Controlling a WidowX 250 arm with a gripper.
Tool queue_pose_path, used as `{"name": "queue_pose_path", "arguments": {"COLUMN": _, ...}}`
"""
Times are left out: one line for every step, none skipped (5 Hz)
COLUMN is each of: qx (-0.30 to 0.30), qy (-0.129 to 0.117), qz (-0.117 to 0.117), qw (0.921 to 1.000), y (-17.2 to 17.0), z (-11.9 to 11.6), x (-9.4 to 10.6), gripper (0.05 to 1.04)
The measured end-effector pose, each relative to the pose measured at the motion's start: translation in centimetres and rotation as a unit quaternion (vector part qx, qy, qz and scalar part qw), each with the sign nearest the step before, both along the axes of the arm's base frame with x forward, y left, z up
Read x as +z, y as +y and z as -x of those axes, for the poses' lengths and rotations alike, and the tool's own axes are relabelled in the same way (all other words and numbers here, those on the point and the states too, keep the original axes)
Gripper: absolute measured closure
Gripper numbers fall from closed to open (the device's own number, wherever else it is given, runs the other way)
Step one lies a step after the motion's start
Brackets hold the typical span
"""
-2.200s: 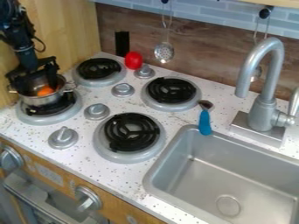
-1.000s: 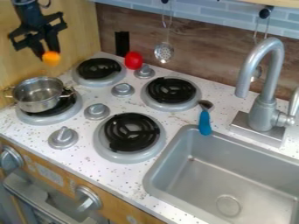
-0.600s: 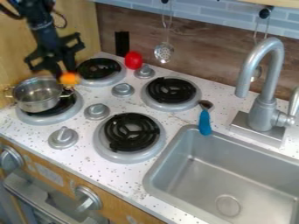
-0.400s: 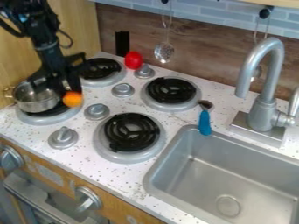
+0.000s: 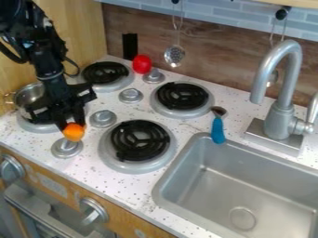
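gripper (image 5: 72, 125) at left, fingers clamped on orange object (image 5: 74, 132), which is held at the near left, in front of the stove knob (image 5: 66, 148). metal pot (image 5: 29, 96) behind the gripper, on the far-left side. red object (image 5: 142, 64) by the far knob (image 5: 154, 76). blue-handled utensil (image 5: 218, 129) near the sink (image 5: 166, 182).

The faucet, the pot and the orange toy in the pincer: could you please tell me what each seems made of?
The faucet: probably brushed metal, perhaps silver-painted plastic, given its soft grey sheen.
The pot: likely smooth, shiny metal, from its silvery highlights.
The orange toy in the pincer: possibly plastic or foam, evenly coloured; its finish is hard to tell.
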State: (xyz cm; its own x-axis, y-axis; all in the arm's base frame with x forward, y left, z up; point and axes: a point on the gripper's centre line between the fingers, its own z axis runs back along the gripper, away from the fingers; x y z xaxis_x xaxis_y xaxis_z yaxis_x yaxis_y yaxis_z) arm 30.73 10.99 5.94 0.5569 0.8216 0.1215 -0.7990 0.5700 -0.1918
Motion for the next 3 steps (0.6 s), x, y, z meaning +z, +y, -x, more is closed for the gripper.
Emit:
{"name": "queue_pose_path", "arguments": {"qx": -0.021, "qy": -0.003, "qz": -0.011, "qw": 0.9997, "y": -0.1, "z": -0.2, "x": -1.2, "gripper": 0.753}}
{"name": "queue_pose_path", "arguments": {"qx": -0.032, "qy": 0.015, "qz": -0.022, "qw": 0.9991, "y": 0.4, "z": 0.0, "x": -3.0, "gripper": 0.753}}
{"name": "queue_pose_path", "arguments": {"qx": -0.044, "qy": 0.011, "qz": -0.021, "qw": 0.9987, "y": 0.5, "z": 0.0, "x": -3.2, "gripper": 0.753}}
